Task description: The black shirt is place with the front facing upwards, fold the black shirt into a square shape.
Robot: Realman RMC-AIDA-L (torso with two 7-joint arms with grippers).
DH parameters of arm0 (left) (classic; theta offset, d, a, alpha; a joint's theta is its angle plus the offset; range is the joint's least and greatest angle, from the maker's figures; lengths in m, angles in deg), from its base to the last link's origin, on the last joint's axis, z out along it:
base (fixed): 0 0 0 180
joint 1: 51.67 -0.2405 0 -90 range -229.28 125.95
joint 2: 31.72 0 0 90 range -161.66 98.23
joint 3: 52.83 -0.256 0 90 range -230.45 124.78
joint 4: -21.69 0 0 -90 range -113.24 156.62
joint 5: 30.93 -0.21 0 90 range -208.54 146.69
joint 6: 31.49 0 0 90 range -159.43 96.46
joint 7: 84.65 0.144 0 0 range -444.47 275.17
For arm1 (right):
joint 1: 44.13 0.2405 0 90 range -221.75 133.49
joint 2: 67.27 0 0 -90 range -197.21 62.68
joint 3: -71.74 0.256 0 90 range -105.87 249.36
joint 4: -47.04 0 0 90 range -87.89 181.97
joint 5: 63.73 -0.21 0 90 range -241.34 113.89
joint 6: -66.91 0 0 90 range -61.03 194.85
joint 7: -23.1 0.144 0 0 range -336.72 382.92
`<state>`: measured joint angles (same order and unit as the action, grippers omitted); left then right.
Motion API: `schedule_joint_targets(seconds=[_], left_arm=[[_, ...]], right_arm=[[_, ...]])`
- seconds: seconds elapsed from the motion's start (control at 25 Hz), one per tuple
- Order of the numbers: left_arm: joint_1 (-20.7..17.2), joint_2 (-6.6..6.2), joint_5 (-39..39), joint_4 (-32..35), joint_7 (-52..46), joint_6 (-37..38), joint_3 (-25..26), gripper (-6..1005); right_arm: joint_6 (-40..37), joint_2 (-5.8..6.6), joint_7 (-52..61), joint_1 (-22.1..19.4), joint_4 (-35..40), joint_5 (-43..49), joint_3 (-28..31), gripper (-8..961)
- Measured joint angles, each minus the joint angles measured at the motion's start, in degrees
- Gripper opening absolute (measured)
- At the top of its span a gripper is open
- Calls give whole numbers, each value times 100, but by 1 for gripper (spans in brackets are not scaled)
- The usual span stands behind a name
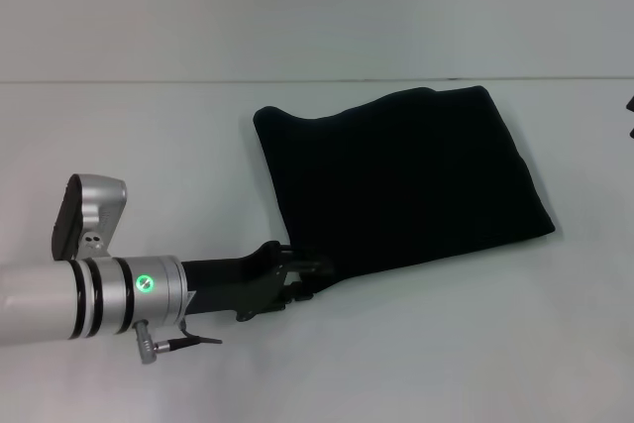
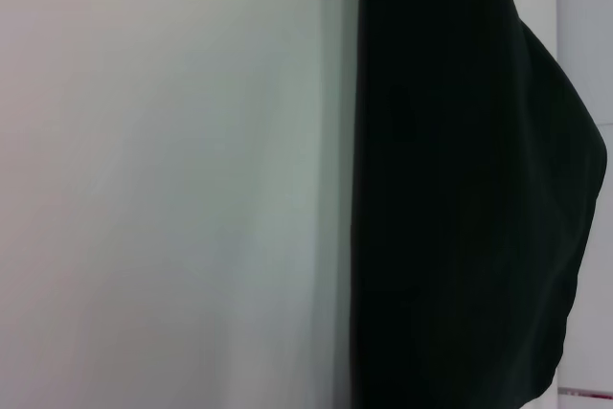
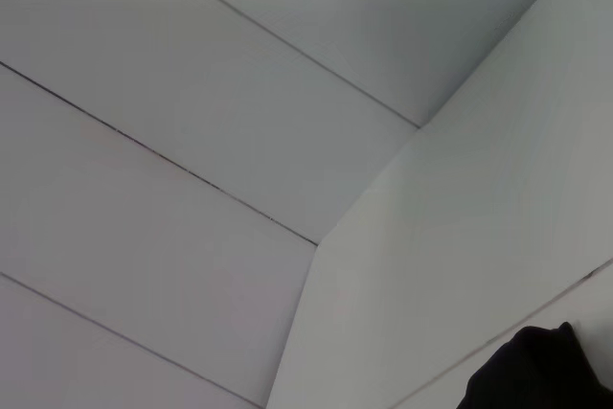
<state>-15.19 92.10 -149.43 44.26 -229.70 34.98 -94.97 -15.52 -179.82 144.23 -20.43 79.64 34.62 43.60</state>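
Black shirt nearly squared, left gripper at its corner

The white table point(image 1: 149, 136) fills the frame; the black shirt point(image 1: 406, 180) lies folded into a rough rectangle right of centre. The left gripper point(image 1: 309, 277), lower centre, meets its near-left corner, probably to tidy that edge; its fingers are apart. The right gripper is out of sight.
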Motion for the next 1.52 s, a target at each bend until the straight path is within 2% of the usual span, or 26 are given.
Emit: schedule_joint_targets(seconds=[0.16, 0.52, 0.76, 1.0, 1.2, 1.4, 1.52], left_arm=[[-36, 1, -1, 5, -14, 0, 18, 510], [-36, 5, -16, -29, 14, -3, -3, 274], [-15, 10, -21, -33, 34, -24, -6, 51], [-232, -37, 13, 198, 60, 146, 59, 13], [-691, -178, 1, 707, -3, 571, 295, 14], [-885, -316, -24, 809, 34, 809, 572, 25], [-929, -335, -32, 854, 49, 867, 582, 32]], right_arm=[[0, -2, -1, -12, 0, -7, 41, 729], [-1, 27, -3, 8, -118, -9, 72, 734], [4, 41, -2, 10, -144, -6, 73, 737], [8, 41, -2, -15, -144, -9, 73, 740], [9, 35, -2, -21, -150, -9, 74, 743], [16, 3, -2, 14, -150, -3, 92, 746], [16, -11, -2, 34, -150, 10, 91, 747]])
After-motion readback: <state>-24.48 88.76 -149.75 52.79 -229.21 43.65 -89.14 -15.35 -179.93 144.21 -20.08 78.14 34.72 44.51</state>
